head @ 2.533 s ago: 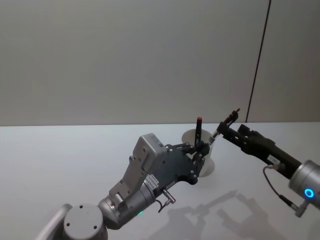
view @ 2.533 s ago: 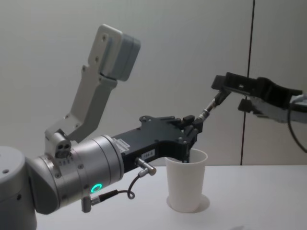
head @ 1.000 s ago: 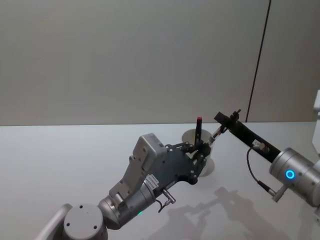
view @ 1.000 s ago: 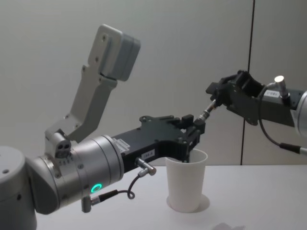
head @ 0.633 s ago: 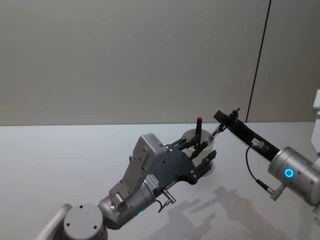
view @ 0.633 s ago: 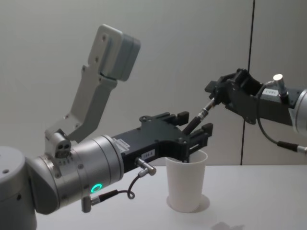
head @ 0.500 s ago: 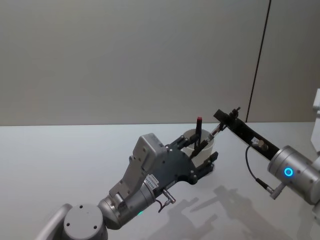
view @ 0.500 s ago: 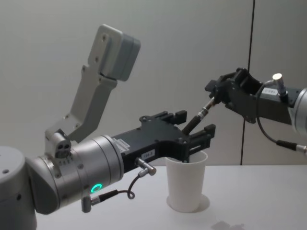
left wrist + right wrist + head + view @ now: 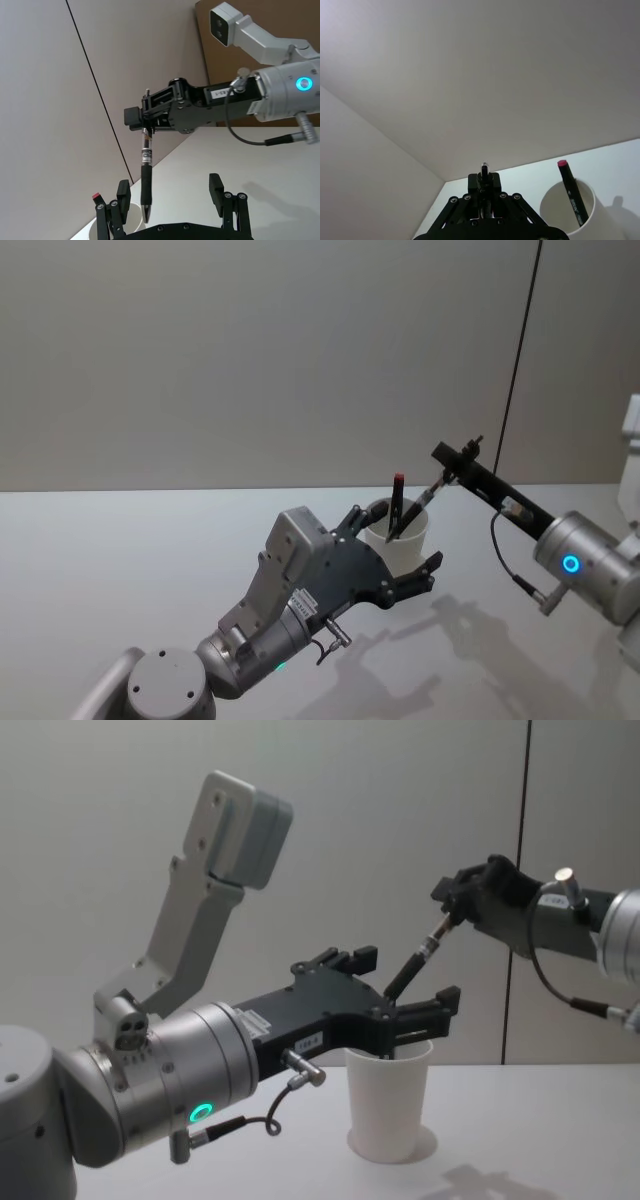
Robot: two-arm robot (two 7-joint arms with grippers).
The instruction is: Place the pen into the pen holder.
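Step in hand: the pen [image 9: 418,960] was held by its top end in the right gripper [image 9: 452,917] and slanted down toward the pen holder [image 9: 388,1100]; by my reading this was the insertion step, with the release not yet made
Right gripper: it reached in from the right, above and to the right of the cup, fingers clamped on the pen's upper end; in the left wrist view the pen [image 9: 145,182] hung from that gripper [image 9: 146,123]
Left gripper: the left gripper [image 9: 398,988] sat at the cup's rim with its fingers [image 9: 216,186] spread wide, one on each side of the pen's lower part, holding nothing
Pen: its tip pointed into the cup's mouth in the head view [image 9: 412,512], though whether it had passed below the rim could not be told
Pen holder: the white cup [image 9: 402,538] stood upright on the table [image 9: 120,560], near the middle of the scene, just beyond the left gripper
Other contents: a red-capped marker [image 9: 571,192] already leaned inside the cup
Next move, judged: lower the pen further so more of it sits inside, then open the right fingers; the slant should stay clear of the marker and of the left gripper's fingers
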